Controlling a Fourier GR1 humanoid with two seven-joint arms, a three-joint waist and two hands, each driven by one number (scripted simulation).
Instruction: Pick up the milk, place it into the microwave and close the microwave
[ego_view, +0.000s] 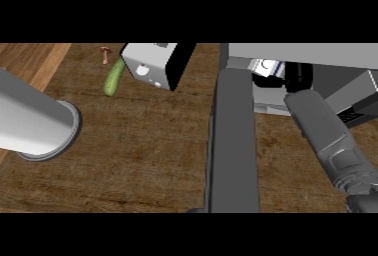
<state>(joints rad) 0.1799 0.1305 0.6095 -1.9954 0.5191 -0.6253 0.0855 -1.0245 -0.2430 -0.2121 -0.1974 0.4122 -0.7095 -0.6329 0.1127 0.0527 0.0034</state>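
The placing step was in hand: the right hand (298, 76) reached deep into the open microwave (317, 50), right beside the milk (266, 67), which sat inside the cavity near its left wall. Whether the hand clasped the carton or had let go could not be told in the shadow. The left hand was out of view. Next, the milk likely needed to stand free, the arm to back out, and the door (233, 150), jutting toward the robot, to swing shut.
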